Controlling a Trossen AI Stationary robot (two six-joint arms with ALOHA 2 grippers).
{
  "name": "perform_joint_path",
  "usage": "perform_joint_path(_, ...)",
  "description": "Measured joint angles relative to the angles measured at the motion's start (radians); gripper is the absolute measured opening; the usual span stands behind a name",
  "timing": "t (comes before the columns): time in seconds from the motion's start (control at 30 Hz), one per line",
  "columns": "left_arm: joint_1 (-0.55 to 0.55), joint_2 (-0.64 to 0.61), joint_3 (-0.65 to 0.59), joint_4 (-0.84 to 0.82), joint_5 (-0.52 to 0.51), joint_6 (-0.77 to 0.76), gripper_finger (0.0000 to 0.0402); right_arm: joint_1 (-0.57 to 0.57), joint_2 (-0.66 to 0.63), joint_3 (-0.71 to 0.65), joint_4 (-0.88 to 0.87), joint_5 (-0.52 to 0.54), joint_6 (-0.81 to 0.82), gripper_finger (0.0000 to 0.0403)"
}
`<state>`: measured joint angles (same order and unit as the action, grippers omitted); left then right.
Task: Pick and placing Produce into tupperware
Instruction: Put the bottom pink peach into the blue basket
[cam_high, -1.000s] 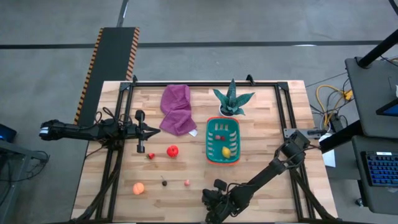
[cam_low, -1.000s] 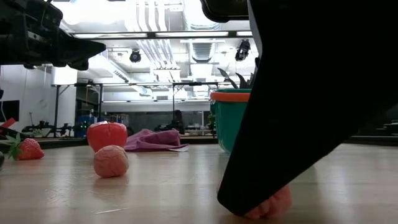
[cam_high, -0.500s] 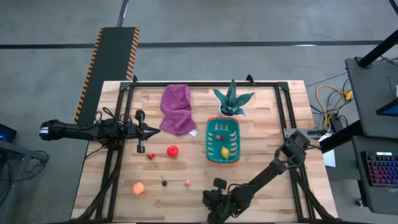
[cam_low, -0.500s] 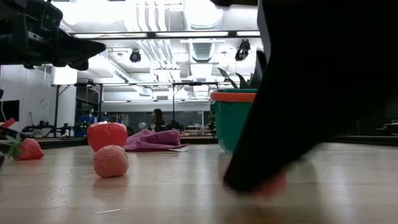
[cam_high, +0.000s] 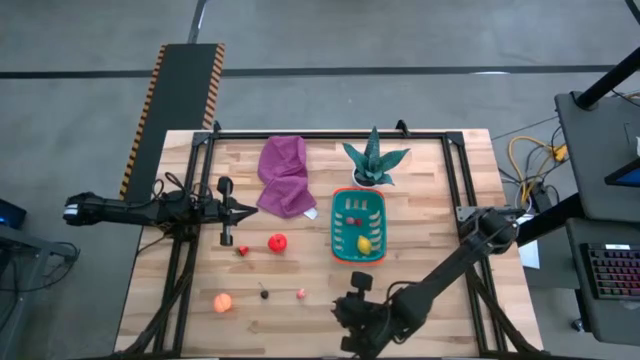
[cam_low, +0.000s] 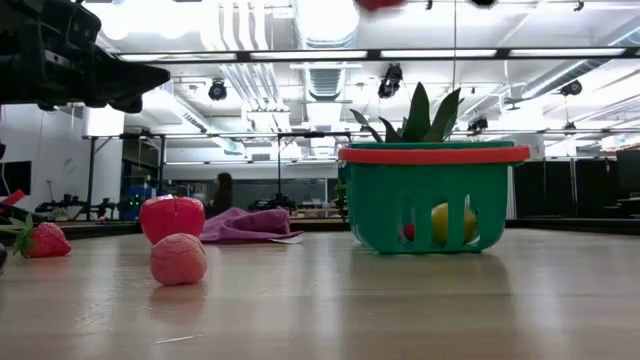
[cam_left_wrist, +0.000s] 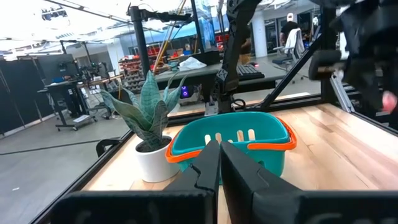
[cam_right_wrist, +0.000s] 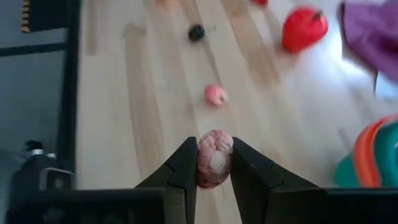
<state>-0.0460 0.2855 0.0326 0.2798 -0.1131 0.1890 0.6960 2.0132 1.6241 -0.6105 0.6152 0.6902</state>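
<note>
At the table's near edge, right gripper (cam_right_wrist: 214, 163) now up off the wood, clamped on a small pink wrinkled fruit (cam_right_wrist: 214, 158) between its fingers. A second ago sat low on the table over that fruit, blocking the low view; that view now open, arm gone from it but for a red smear at the top edge. Reads as pick done, lift under way. In the high view, arm shifted slightly up the picture toward the teal basket (cam_high: 339, 245).

Basket already holding a yellow lemon (cam_high: 363, 243) and small red pieces. Left on the table: red apple-like fruit (cam_high: 277, 241), strawberry (cam_high: 242, 251), orange ball (cam_high: 222, 301), dark berry (cam_high: 264, 294), small pink piece (cam_high: 301, 293). None moved over the last second.

Left gripper (cam_left_wrist: 219, 163) parked above the table's left side, unchanged, fingers pinched together on nothing, pointed at the basket and the potted plant (cam_high: 372, 160). Purple cloth (cam_high: 284, 175) untouched.

Next, judged: carry over the orange rim, drop in. Fruit small and round, seated at the fingertips only; could slip during a fast swing.
</note>
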Motion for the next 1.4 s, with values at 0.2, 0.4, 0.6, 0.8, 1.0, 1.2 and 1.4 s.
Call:
perform_joint_path(0.2,0.000,0.000,0.000,0.000,0.000,0.000,0.0000,0.028,-0.095,-0.003,0.029,0.017,-0.125,0.0070)
perform_joint_path(0.4,0.000,0.000,0.000,0.001,0.000,0.000,0.0000,0.062,-0.177,-0.009,0.139,0.005,-0.312,0.0070)
perform_joint_path(0.6,0.000,0.000,0.000,0.001,0.000,0.000,0.0000,0.108,-0.244,-0.009,0.358,-0.064,-0.586,0.0066)
perform_joint_path(0.8,0.000,0.000,0.000,0.001,0.000,0.000,0.0000,0.149,-0.273,-0.009,0.526,-0.065,-0.894,0.0054)
perform_joint_path(1.0,0.000,0.000,0.000,0.001,0.000,0.000,0.0000,0.169,-0.273,-0.009,0.570,-0.073,-1.157,0.0044)
perform_joint_path(1.2,0.000,0.000,0.000,0.001,0.000,0.000,0.0000,0.162,-0.273,-0.009,0.567,-0.069,-1.191,0.0040)
perform_joint_path(1.4,0.000,0.001,0.000,0.001,0.000,0.000,0.0000,0.164,-0.273,-0.009,0.561,0.118,-1.112,0.0039)
